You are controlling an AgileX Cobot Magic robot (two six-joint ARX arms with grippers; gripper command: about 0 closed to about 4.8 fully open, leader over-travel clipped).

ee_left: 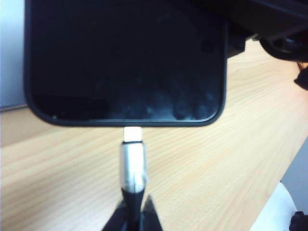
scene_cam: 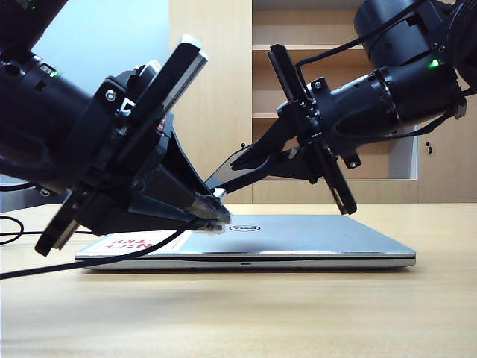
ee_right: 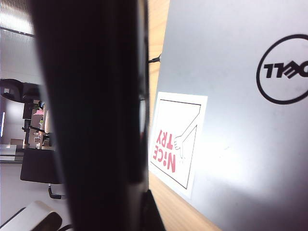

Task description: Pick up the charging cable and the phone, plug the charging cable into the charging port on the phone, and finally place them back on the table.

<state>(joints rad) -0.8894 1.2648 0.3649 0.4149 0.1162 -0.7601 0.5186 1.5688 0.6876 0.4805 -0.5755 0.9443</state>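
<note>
Left gripper (ee_left: 132,219) pinching charging cable (ee_left: 132,166), plug tip at phone (ee_left: 125,57) port; right gripper (scene_cam: 246,160) clamped on phone above surface (scene_cam: 298,313); push straight, slow, no tilting.

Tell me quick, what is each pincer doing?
Left pincer: closed on the charging cable.
Right pincer: closed on the phone.
</note>
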